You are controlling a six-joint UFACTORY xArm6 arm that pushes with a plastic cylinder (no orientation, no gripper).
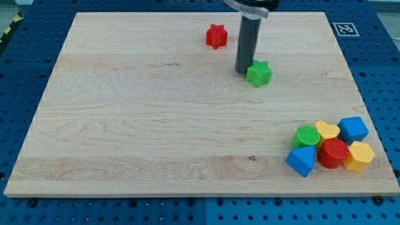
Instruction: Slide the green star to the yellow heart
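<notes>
1. Pale wooden surface fills most of the view, a square board lying on a blue pegboard base dotted with holes.
2. At the far right corner of the surface sits a small black-and-white marker tag.
3. No jaws belong to this arm; it ends in a dark rod that grips nothing, and my tip rests on the surface just left of the green star, touching it or very nearly so.
4. That green star lies in the far half of the surface, a little right of centre, well apart from the cluster at the near right.
5. A red star stands alone farther back and to the left of the rod, apart from the green star.
6. The yellow heart sits in the near-right cluster, on its far side, between a green cylinder on its left and a blue cube on its right.
7. In front of the heart is a red cylinder, with a blue block, probably a wedge though its shape is hard to read, at the left and a yellow block, perhaps hexagonal, at the right.
8. These six pieces are packed close, most of them touching a neighbour.
9. No containers show anywhere; every block lies straight on the surface.
</notes>
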